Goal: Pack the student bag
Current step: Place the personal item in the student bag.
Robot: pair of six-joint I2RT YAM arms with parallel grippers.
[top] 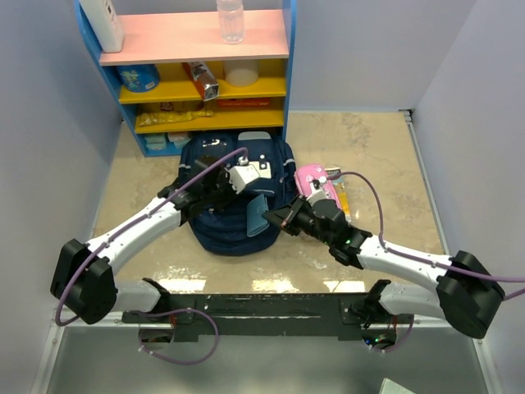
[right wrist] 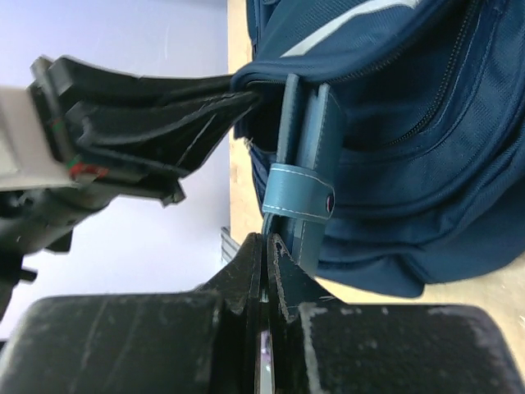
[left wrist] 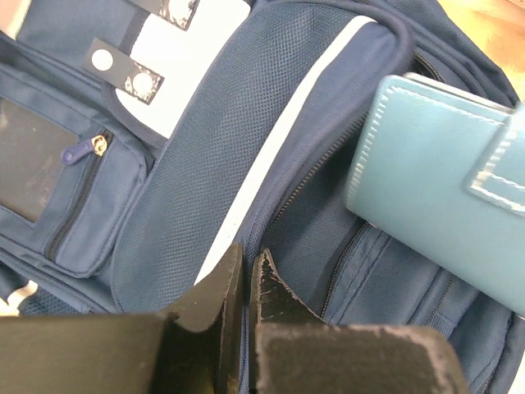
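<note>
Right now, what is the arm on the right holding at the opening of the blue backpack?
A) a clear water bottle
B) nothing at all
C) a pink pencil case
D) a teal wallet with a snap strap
D: the right gripper is shut on the edge of the teal wallet, which stands in the student bag opening, while the pink pencil case lies beside the bag.

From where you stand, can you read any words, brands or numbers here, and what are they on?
No text can be read in any view.
Red strip on the shelf: print too small to read.
Blue tub: markings blurred.
Can: label too small to read.
Bag and wallet: no lettering shows.
</note>
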